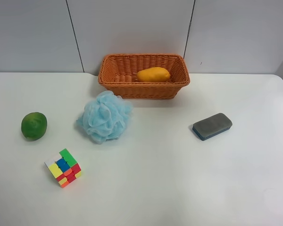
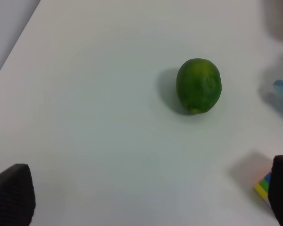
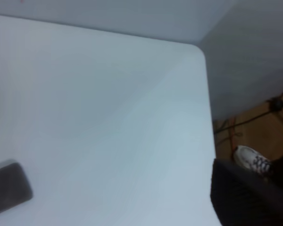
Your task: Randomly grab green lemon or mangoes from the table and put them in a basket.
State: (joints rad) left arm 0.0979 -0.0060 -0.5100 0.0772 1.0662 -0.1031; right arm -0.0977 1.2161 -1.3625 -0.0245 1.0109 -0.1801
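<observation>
The green lemon (image 1: 34, 125) lies on the white table (image 1: 155, 188) at the exterior high view's left; the left wrist view shows it too (image 2: 198, 85). The yellow-orange mango (image 1: 153, 74) lies inside the wicker basket (image 1: 144, 56) at the back centre. Neither arm shows in the exterior high view. My left gripper (image 2: 148, 193) is open and empty, its fingertips (image 2: 14, 193) wide apart, short of the lemon. Of my right gripper only one dark finger (image 3: 245, 197) shows, with nothing against it, over the table's corner.
A blue mesh bath sponge (image 1: 104, 117) sits in front of the basket. A multicoloured puzzle cube (image 1: 63, 167) lies near the lemon, and its edge shows in the left wrist view (image 2: 264, 186). A grey eraser (image 1: 212, 126) lies at the right (image 3: 7, 188).
</observation>
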